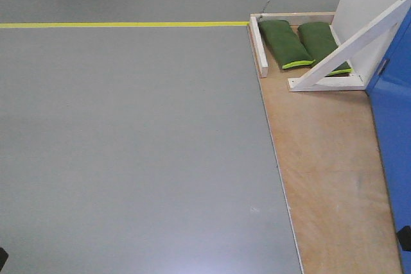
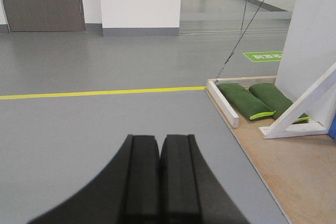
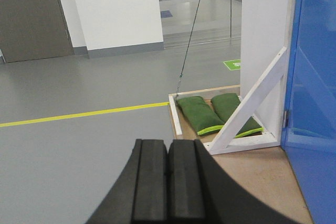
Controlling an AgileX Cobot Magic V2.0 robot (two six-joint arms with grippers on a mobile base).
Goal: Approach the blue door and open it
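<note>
Front view: glossy bright-blue flat door panel (image 1: 393, 126) at far right edge, just beside white wooden diagonal brace (image 1: 350, 46) on plywood platform (image 1: 321, 178). Left wrist: black left gripper (image 2: 159, 148) pressed closed, empty, above grey floor (image 2: 79, 129). Right wrist: black right gripper (image 3: 168, 150) closed, empty, door panel (image 3: 315, 77) ahead on the right.

The blue door (image 3: 315, 66) is smooth and shiny. The board (image 1: 327, 178) is bare wood. The green bags (image 1: 284, 43) look like cloth.
</note>
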